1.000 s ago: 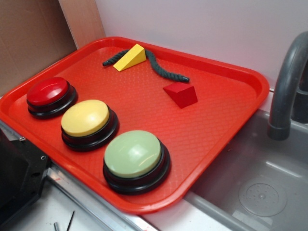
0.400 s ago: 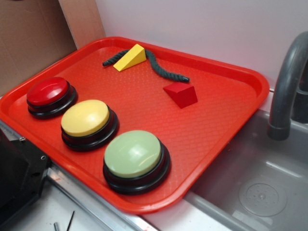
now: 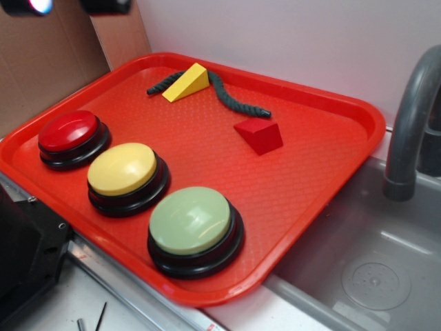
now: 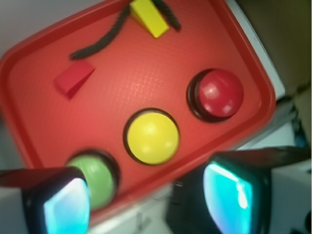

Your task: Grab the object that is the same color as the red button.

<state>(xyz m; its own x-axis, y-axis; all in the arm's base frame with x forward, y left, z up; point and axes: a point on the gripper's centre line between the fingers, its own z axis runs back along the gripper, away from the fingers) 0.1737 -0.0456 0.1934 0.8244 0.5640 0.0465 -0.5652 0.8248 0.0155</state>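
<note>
A small red angular block [image 3: 259, 135] [image 4: 73, 79] lies on the red tray [image 3: 324, 186] [image 4: 122, 92], towards its back right in the exterior view. The red button [image 3: 69, 134] [image 4: 218, 93], a glossy dome on a black base, sits at the tray's left end. My gripper [image 3: 66, 5] [image 4: 151, 200] hangs high above the tray's near-left side; only its tips show at the exterior view's top left corner. Its fingers [image 4: 66, 207] stand wide apart with nothing between them.
A yellow-domed button [image 3: 124, 172] [image 4: 152, 137] and a pale green button [image 3: 193, 224] [image 4: 97, 178] line up beside the red one. A yellow wedge [image 3: 186, 83] [image 4: 148, 17] rests on a dark rope [image 3: 234, 96]. A grey faucet [image 3: 410, 124] and sink [image 3: 365, 269] lie to the right.
My gripper's tips have come into the exterior view at the top left corner. Nothing on the tray has moved.
</note>
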